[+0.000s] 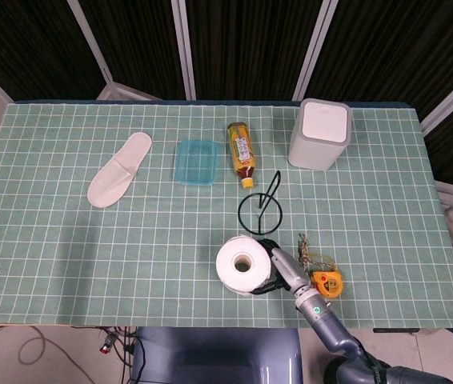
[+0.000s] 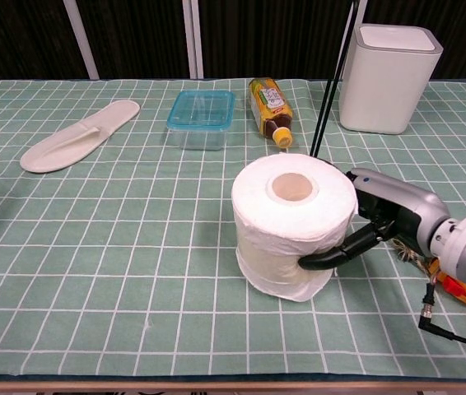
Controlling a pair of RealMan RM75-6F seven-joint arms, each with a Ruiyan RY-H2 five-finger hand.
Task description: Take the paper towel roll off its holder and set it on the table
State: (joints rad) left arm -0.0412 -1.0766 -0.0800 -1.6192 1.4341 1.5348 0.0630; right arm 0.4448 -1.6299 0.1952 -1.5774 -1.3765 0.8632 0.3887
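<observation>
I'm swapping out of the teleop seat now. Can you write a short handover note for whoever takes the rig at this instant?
Right hand: holds the paper towel roll from its right side, fingers wrapped around it.
Left hand: just visible at the far left edge of the head view.
Roll: upright, off the wire holder, low over or on the green checked table in front of the holder; contact cannot be confirmed.
Holder: empty, standing behind the roll.
Tape measure: lies just right of the hand.
Done: roll removed from the holder.
Left: confirm the roll rests on the table, open the right hand, and withdraw without tipping it.
</observation>
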